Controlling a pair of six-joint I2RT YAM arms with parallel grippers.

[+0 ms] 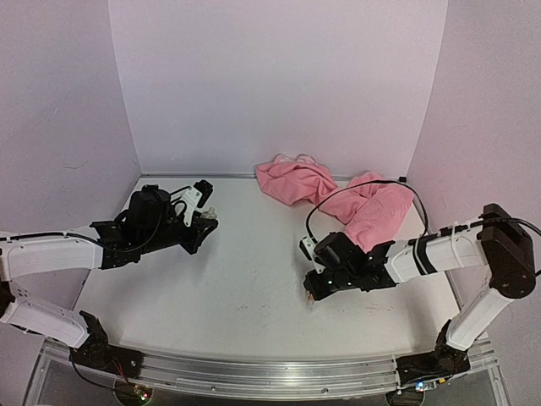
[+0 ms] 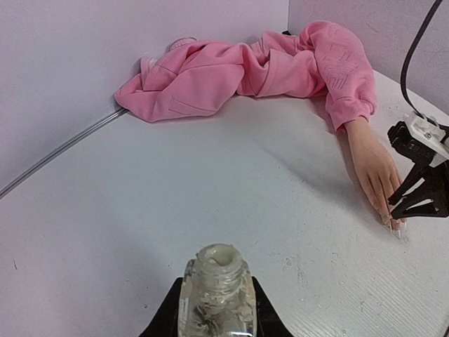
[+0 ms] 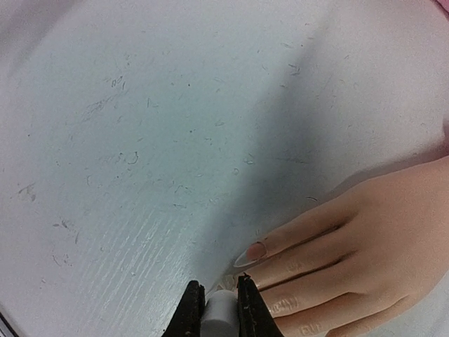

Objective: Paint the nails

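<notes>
**Spotter:** Where are the nails right now?

**Me:** At the far end of the pink sleeve (image 2: 337,63). The mannequin hand (image 2: 375,165) pokes out of the sleeve's cuff and lies flat on the desk (image 1: 254,279), so the nails (image 3: 254,250) are the part farthest from the sleeve. My right hand (image 3: 220,309) is right at those fingertips, clamped on a small white cap (image 3: 222,316). I take it for the brush's cap, but I can't see any bristles from here.

**Spotter:** And the other one?

**Me:** My left hand (image 2: 216,316) is well apart from the sleeve, closed tight around the clear bottle (image 2: 217,281), whose mouth is open and pointing up.

**Spotter:** How will those nails handle?

**Me:** Hard and slick, I'd say, so polish may slide or pool on them. I reckon the mannequin hand is light. It only rests there, and a soft sleeve won't anchor it, so a firm push could shove it back toward the sleeve. I'd use feather-light strokes running from the sleeve side out to the tip.

**Spotter:** Grab anything?

**Me:** Not the nails, they're too small and glossy. My hold belongs on the cap's sides, where it is.

**Spotter:** What do they look like?

**Me:** Pale, shiny, long and almond-shaped. The clearest one looks faintly pink with a lighter rim. I can't tell whether any is coated.
</notes>
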